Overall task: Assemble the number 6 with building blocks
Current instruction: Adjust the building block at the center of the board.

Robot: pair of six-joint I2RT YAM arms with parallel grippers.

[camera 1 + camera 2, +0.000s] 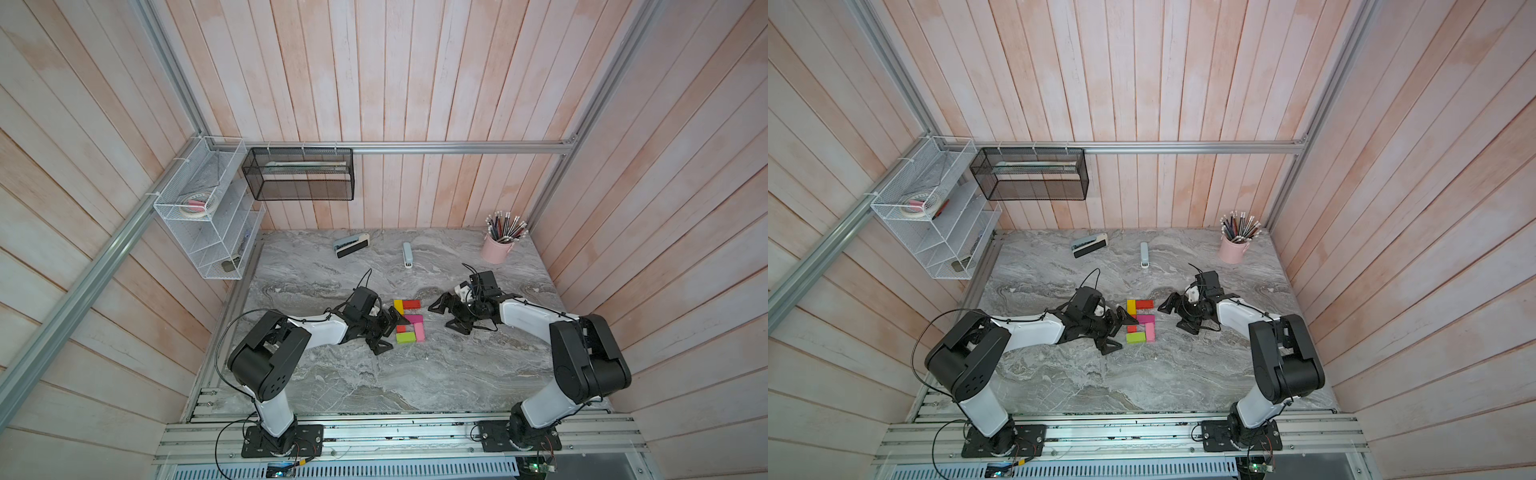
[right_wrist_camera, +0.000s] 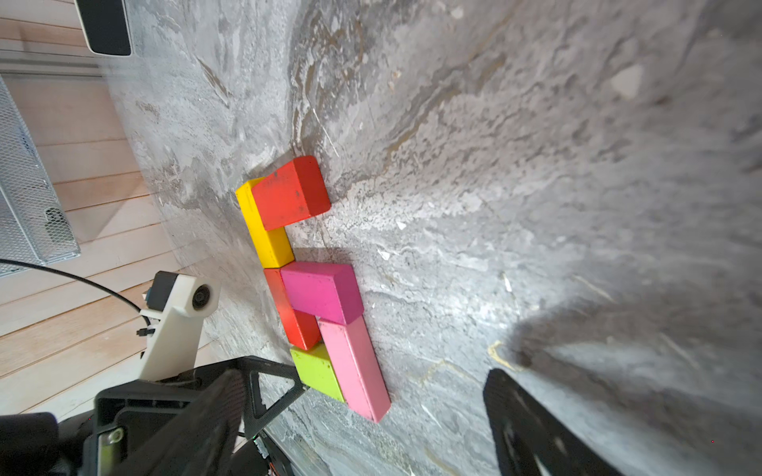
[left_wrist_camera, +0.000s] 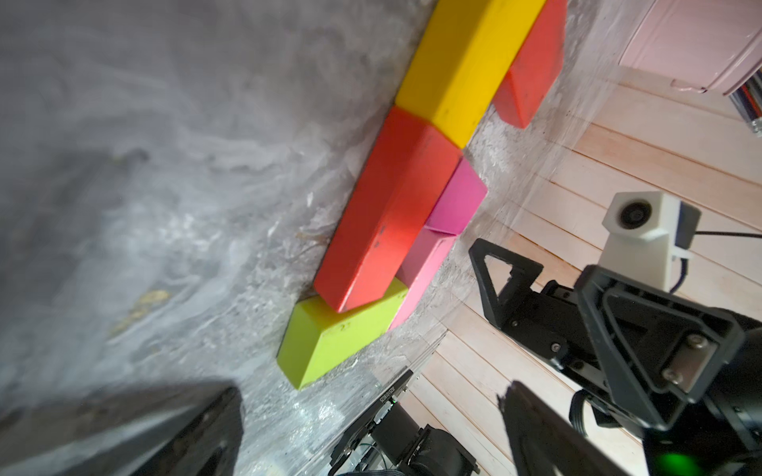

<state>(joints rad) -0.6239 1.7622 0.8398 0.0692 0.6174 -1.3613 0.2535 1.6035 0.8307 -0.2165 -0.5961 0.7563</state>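
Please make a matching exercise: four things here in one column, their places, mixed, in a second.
1. yellow brick
2. lime green brick
3. pink cup
4. white wire rack

a. far right corner of the table
b. on the left wall
c. the number 6, its end nearest the robot
d. its far end, beside a red brick

Pairs: 1-d, 2-c, 3-a, 4-b

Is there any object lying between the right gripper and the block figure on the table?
Nothing visible does. Only bare table separates the open right gripper from the number 6. The stapler lies farther back, off that line.
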